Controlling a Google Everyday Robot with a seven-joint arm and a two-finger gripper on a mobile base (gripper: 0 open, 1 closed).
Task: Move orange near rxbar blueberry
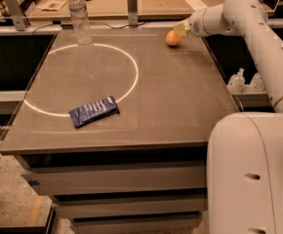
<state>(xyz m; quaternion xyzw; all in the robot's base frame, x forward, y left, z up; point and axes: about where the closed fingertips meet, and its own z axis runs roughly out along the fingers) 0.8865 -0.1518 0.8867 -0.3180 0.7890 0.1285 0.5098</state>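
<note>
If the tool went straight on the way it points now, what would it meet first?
Probably the orange: the tool, over the table's far right corner, points left at it from close by, though depth is unclear.

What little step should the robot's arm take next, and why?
Probably ease the gripper onto the orange to take hold of it. The gripper sits right beside the fruit at the far right edge of the table, with no clear hold on it, and the rxbar blueberry lies far off near the front left.
</note>
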